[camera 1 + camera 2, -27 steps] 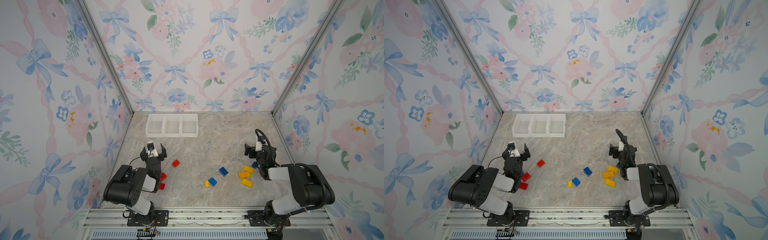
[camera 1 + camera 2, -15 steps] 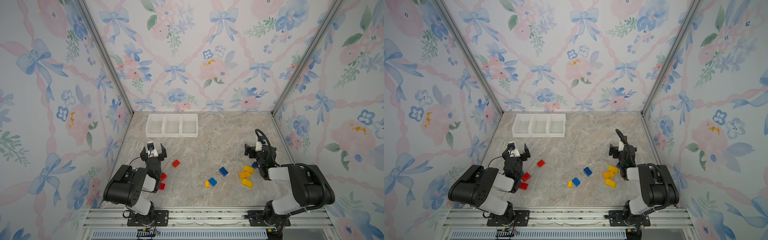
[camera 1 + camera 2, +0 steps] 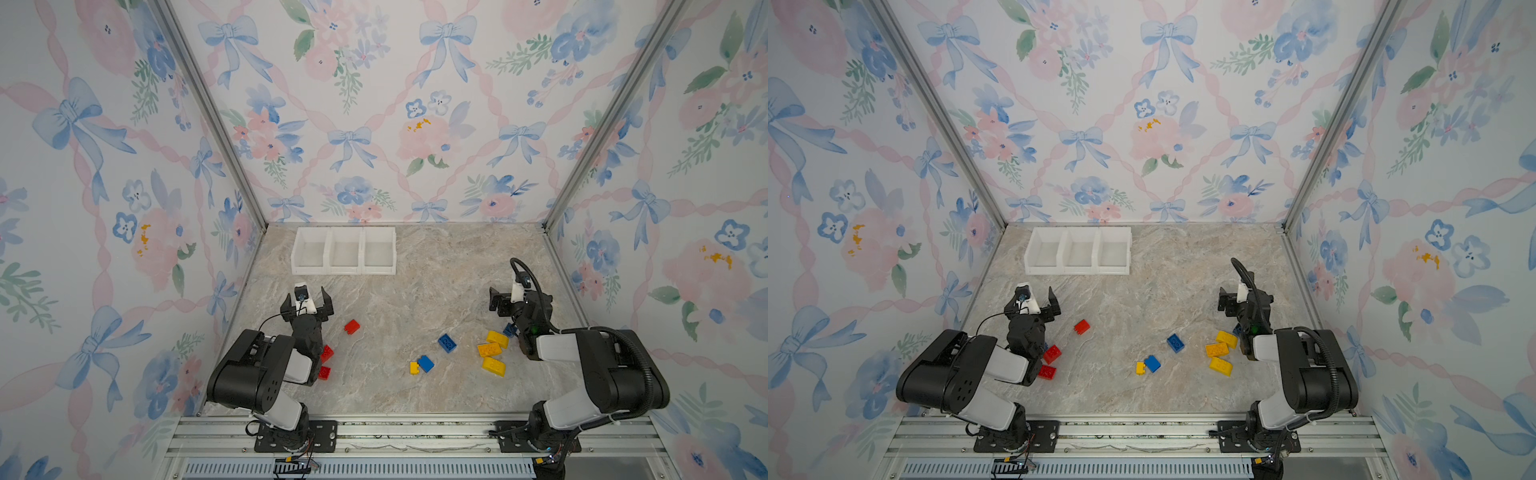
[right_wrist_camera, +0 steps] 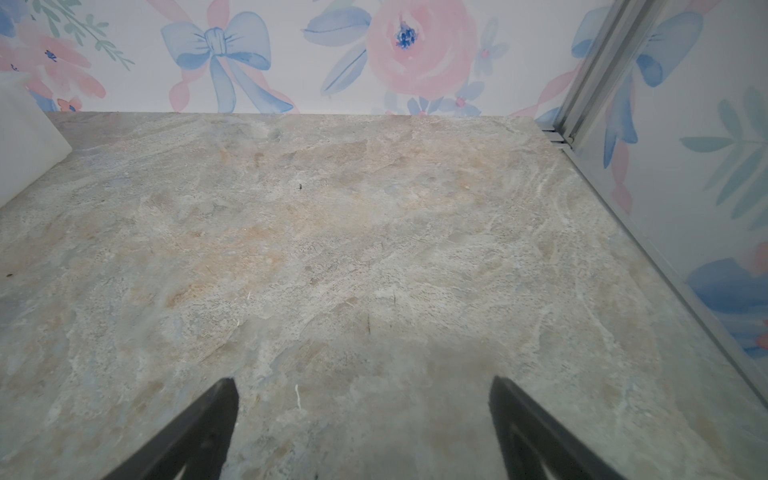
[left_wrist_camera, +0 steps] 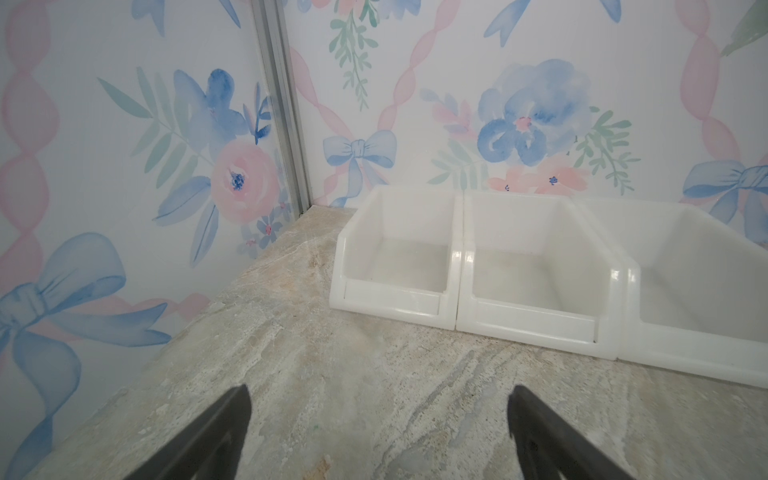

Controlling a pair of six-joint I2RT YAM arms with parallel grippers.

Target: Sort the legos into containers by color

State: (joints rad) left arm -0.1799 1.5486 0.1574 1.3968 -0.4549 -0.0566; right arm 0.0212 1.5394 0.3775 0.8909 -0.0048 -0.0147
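Left end effector (image 3: 306, 294), right end effector (image 4: 363, 384): open, empty. Bins (image 3: 344, 270) ahead of left, empty.
Legos (image 3: 446, 343) behind both, outside wrist views; blue brick (image 3: 509, 330) under right arm may get swept, packed yellows (image 3: 489, 350) double-grabbed.

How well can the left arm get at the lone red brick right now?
Probably yes. The red brick lies alone on bare table, close beside the left arm, nothing between them, and the jaws stand open and empty.

Bright, even light; perhaps soft-focus.
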